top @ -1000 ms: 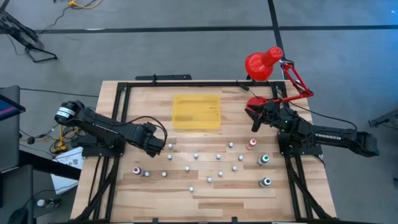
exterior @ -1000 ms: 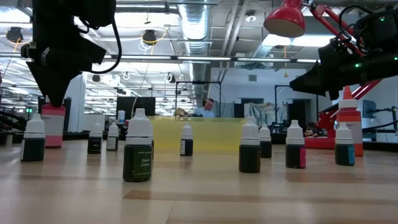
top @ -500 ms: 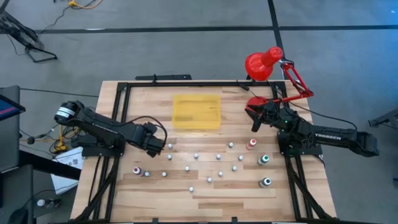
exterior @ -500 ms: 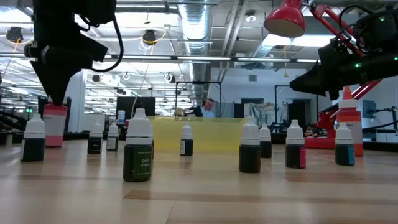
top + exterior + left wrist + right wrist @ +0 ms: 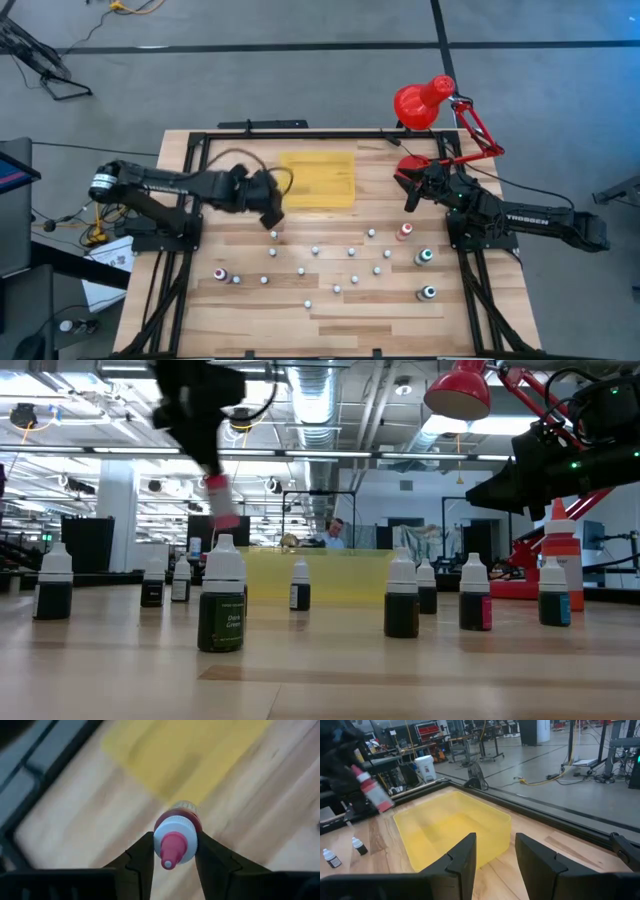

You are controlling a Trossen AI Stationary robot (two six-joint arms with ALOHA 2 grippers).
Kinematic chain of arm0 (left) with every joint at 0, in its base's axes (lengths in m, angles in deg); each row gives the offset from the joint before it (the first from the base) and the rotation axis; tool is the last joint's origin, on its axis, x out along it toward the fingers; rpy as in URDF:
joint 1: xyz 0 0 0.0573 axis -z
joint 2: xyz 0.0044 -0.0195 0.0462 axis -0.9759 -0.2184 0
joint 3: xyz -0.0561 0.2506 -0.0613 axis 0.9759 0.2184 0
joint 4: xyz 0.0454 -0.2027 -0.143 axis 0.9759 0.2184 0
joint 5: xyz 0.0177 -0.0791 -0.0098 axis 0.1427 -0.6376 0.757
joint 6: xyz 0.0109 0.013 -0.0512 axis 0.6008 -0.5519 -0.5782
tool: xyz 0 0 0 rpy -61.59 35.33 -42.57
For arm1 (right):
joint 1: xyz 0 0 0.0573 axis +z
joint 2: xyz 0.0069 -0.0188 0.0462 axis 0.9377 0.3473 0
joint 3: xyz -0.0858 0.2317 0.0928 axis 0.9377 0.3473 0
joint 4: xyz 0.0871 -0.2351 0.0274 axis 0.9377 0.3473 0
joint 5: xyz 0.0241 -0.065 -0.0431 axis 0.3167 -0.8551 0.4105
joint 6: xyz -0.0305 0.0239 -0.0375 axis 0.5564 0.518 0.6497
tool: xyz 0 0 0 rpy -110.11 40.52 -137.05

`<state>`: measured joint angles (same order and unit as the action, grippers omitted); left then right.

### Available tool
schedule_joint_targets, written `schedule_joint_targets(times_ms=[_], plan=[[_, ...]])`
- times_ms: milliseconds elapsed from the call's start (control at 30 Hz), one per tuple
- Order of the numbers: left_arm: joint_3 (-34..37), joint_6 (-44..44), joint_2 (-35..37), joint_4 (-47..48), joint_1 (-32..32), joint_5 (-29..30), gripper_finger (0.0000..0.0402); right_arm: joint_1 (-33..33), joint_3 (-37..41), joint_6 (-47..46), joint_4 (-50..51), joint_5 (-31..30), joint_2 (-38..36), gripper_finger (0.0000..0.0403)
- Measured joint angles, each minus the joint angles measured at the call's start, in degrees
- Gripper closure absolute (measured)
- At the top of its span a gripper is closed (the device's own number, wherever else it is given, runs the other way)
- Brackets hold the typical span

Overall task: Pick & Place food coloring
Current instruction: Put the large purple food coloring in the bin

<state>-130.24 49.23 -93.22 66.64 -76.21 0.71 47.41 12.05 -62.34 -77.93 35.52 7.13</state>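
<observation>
Low view puts the green-labelled bottle nearest to the camera, with more small food coloring bottles in a loose row behind it on the wooden table. A second ago a red bottle stood on the wood at the far left of this row; now that place is bare. The red bottle is pinched between the fingers of the left gripper, cap toward the wrist camera, and it hangs tilted in the air above the row. The jaws went from wide to narrow on it, and the arm has swung from the left end of the bottles to just beside the near left corner of the yellow tray, seen from above.

So, in my judgement, the pick is done and the carry to the tray is under way.

Farther, the right gripper waits to the right of the tray, jaws partly apart and holding nothing, next to the red desk lamp.
</observation>
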Motion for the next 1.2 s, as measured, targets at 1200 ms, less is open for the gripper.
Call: schedule_joint_targets(times_ms=[1200], plan=[[-13.9, 32.4, -25.4, -9.8, -28.7, -15.3, 0.0285, 0.0, 0.0, 0.0, 0.0, 0.0, 0.0, 0.0276]])
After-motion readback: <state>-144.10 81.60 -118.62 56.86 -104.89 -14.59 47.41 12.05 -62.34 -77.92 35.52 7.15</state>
